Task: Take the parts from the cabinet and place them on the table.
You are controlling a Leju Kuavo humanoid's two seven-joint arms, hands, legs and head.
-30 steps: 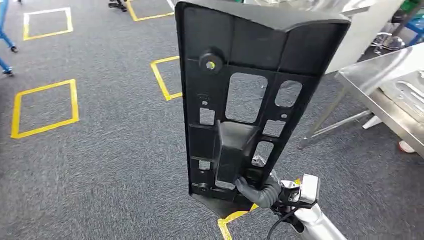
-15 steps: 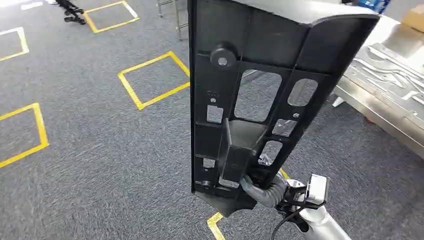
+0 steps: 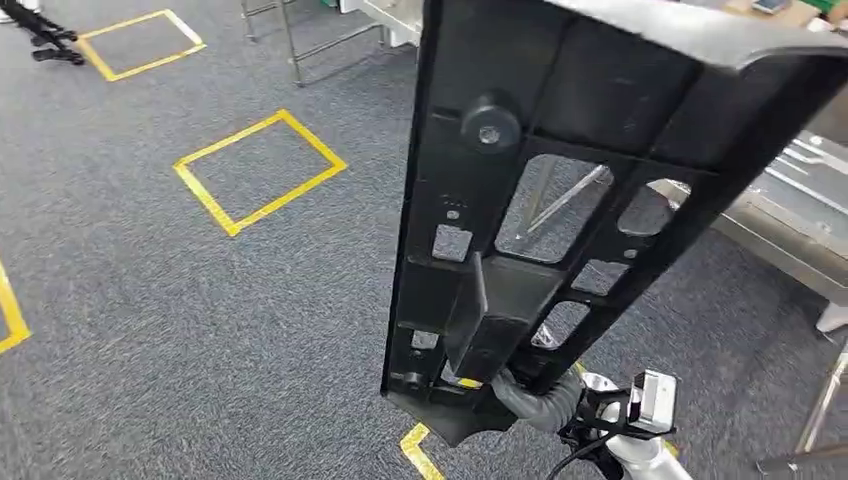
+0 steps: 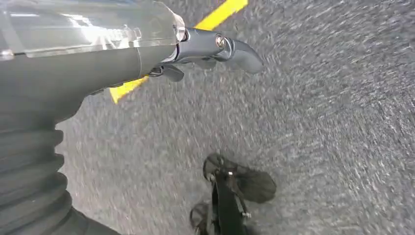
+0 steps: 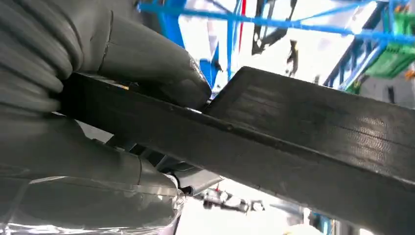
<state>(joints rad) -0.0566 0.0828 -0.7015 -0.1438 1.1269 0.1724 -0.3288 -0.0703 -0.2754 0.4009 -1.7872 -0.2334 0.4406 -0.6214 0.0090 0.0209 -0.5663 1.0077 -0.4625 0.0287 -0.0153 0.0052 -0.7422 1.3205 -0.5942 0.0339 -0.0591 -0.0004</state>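
Carpet (image 3: pixel 250 330) of grey, speckled weave is spreading under everything, marked with yellow tape squares (image 3: pixel 260 170). Rising above it, and taking up much of the head view, is the large black moulded plastic panel (image 3: pixel 560 180), standing nearly upright and leaning a little toward the stainless steel table (image 3: pixel 790 225) just beyond its far edge. The panel is showing its ribbed back: a round knob high up, several rectangular and rounded cut-outs through which the table's legs and the carpet are showing, and a box-shaped boss low down.

At the panel's lower end the right hand (image 3: pixel 530 385) is gripping it. In the right wrist view its grey thumb (image 5: pixel 147 63) is pressing on one face of the panel's edge (image 5: pixel 293 142) while the darker fingers (image 5: pixel 93 161) are clamping the opposite face, so the hand is closing tightly on the part.

Away from the panel, the left hand (image 4: pixel 205 54) is hanging over the carpet, holding nothing, its dark fingers lying close together and gently bent, beside a yellow tape strip (image 4: pixel 215 14).
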